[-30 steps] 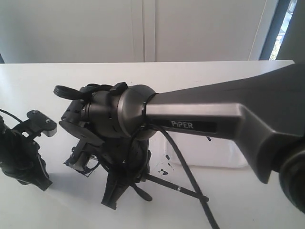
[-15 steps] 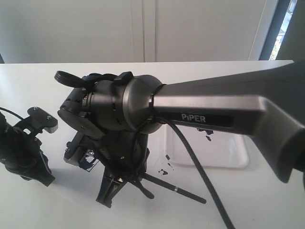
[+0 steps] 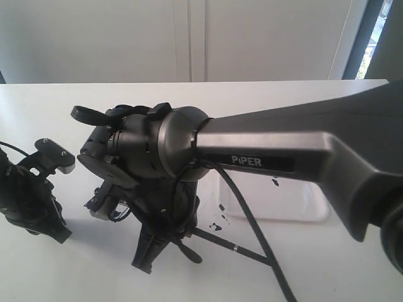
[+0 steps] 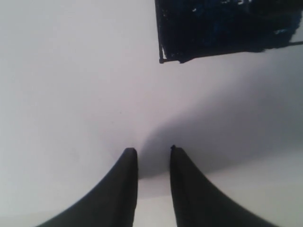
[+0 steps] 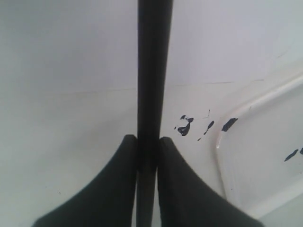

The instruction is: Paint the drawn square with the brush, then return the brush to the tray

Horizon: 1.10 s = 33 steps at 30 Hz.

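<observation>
My right gripper (image 5: 147, 139) is shut on the black handle of the brush (image 5: 154, 71), which runs straight out between its fingers. In the exterior view this gripper (image 3: 143, 264) points down at the table left of centre. The brush handle (image 3: 233, 247) slants out behind it to the right. The brush tip is hidden under the wrist. The drawn square (image 4: 222, 28), smeared dark blue, lies ahead of my left gripper (image 4: 152, 150), which is open and holds nothing. The tray (image 3: 296, 204) lies right of centre, mostly under the right arm, and its corner (image 5: 265, 156) shows beside the brush.
Dark blue paint splatters (image 5: 184, 125) mark the table just off the tray's corner, also seen as specks (image 3: 217, 225). The long right arm (image 3: 283, 145) spans the scene and hides much of the table. A black cable (image 3: 252, 233) hangs from it. The left arm (image 3: 28, 201) sits at the left edge.
The right wrist swung a little right and up with the brush, then came back left to about where it was. The left arm has hardly moved.
</observation>
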Motion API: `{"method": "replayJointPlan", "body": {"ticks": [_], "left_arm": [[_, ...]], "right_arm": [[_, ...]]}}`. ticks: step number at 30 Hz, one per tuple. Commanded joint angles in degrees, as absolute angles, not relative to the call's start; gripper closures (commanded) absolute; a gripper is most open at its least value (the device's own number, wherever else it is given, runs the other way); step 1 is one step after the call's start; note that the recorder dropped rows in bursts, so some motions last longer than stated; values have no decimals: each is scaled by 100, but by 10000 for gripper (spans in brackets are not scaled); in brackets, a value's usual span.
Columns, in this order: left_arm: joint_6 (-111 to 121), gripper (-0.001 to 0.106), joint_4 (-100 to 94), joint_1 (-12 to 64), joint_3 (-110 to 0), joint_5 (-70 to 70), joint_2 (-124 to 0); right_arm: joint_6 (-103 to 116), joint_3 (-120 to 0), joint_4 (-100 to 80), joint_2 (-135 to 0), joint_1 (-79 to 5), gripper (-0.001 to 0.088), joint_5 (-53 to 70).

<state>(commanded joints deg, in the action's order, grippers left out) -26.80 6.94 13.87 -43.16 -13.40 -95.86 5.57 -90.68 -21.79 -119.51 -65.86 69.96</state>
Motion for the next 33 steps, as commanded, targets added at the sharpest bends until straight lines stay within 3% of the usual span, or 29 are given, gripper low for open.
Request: {"method": "replayJointPlan", "body": {"ticks": [9,15,33], "left_arm": [[-2680,749,721,1387,-4316,-1352,-9586],[-2669,749,719,1387,-4316,-1322,-9586],[-2712,749,719,1398,-4316,-1302,-9597]], "right_arm": [[1155,-9068,-1852,-11754,-5831,868,6959],[115,-9068,-395,-11605,-5831,868,6996],[-878,-9052,1498,-11687,-5609,868,6996]]}}
